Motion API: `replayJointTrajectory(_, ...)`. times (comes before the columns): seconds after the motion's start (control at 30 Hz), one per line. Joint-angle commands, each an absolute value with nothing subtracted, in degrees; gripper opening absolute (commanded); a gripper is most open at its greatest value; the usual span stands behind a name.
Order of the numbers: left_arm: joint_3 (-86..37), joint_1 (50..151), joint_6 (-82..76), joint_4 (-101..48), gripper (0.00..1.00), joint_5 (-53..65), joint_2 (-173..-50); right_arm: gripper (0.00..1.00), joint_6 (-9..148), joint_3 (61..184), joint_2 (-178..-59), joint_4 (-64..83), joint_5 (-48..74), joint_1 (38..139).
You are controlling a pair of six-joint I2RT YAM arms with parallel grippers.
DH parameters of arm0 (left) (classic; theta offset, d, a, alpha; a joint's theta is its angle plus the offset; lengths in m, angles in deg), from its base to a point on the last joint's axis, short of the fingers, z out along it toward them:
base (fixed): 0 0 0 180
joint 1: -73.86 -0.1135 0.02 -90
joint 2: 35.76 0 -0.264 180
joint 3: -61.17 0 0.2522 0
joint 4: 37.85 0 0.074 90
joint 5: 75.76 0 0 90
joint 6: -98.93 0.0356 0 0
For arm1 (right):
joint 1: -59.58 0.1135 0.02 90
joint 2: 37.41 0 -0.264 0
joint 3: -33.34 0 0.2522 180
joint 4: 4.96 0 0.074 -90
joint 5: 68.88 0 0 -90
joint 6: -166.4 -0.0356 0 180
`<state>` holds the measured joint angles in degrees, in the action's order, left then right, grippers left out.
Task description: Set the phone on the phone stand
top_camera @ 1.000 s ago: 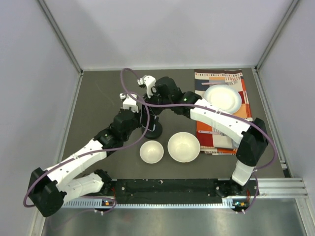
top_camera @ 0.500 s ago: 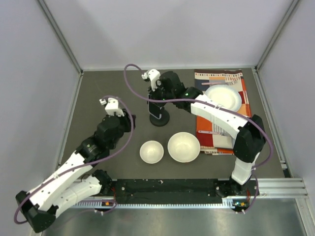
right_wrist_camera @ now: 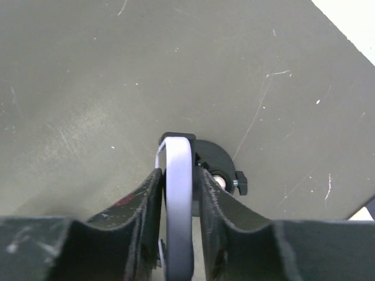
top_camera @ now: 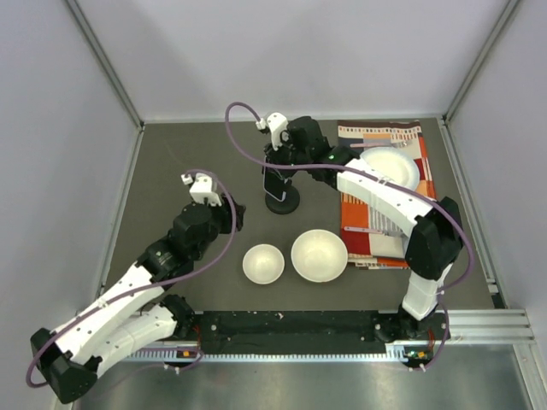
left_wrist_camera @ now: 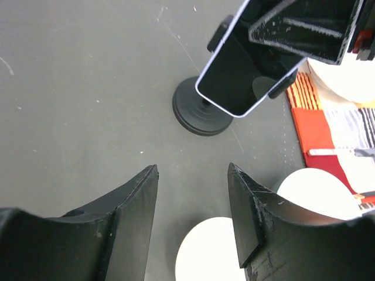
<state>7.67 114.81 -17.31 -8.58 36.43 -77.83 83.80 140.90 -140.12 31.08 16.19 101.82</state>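
The small flat smartphone with a glossy black screen and pale lavender rim [left_wrist_camera: 243, 73] is seen raised off the dark grey surface [top_camera: 171, 162]. It is tilted back in the clamp cradle of the small black phone stand with a round disc base [left_wrist_camera: 202, 114]. Black clamp tabs are seen against two opposite edges of the phone, so it is judged to be seated in the cradle, not merely hung above it. The stand is set near the middle of the surface, behind the smaller white bowl [top_camera: 263, 263] and the larger white bowl [top_camera: 319, 254].

The right arm's fingers [right_wrist_camera: 140, 205] are laid along the two broad faces of the phone's upper end, one on each side. In the right wrist view the phone is seen edge-on between them. So little gap is visible that it cannot be told whether the phone is pinched or free of them. A hold from above is judged to be used so that the phone is steadied while its weight is taken by the cradle.

The left arm's fingers [left_wrist_camera: 135, 199] are spread apart with nothing between them. They are hung over bare surface, well apart from the stand, and are pointed towards it.

The task is judged to be nearly complete. A full release and a straight upward lift of the right arm are called for, so that the phone is not dragged out and the stand is not tipped on its small base.

The white plate [top_camera: 386, 168] on the orange striped cloth [top_camera: 376, 231] at the right is not involved.
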Motion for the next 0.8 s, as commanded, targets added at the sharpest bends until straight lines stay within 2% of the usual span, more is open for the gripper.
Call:
replayJointTrajectory(0.0, 6.5, 113.9, -17.6, -14.8, 0.56, 30.6, -83.1, 0.31, 83.2, 142.0, -138.7, 30.8, 16.9, 99.6)
replayJointTrajectory(0.13, 5.8, 110.8, -18.6, -17.8, 0.56, 24.6, -86.0, 0.39, 81.2, 140.9, -138.1, 30.3, 13.8, 97.9)
replayJointTrajectory(0.37, 7.9, 102.5, -22.8, -22.1, 0.55, 11.9, -86.5, 0.47, 77.8, 137.1, -136.0, 27.5, 8.1, 95.4)
replayJointTrajectory(0.5, 9.7, 100.2, -24.3, -23.4, 0.55, 9.4, -85.6, 0.35, 76.9, 134.7, -135.8, 25.6, 5.3, 94.1)
replayJointTrajectory(0.53, 9.9, 100.2, -24.6, -23.4, 0.55, 9.1, -85.6, 0.24, 76.8, 134.4, -135.8, 24.3, 3.0, 93.4)
replayJointTrajectory(0.63, 10.2, 100.1, -25.3, -23.6, 0.54, 7.0, -85.9, 0.12, 73.7, 132.7, -135.5, 21.9, -2.1, 92.0)
replayJointTrajectory(0.77, 10.6, 100.1, -25.5, -23.6, 0.53, 6.0, -85.6, 0.08, 73.3, 131.5, -135.1, 20.7, -4.1, 90.7)
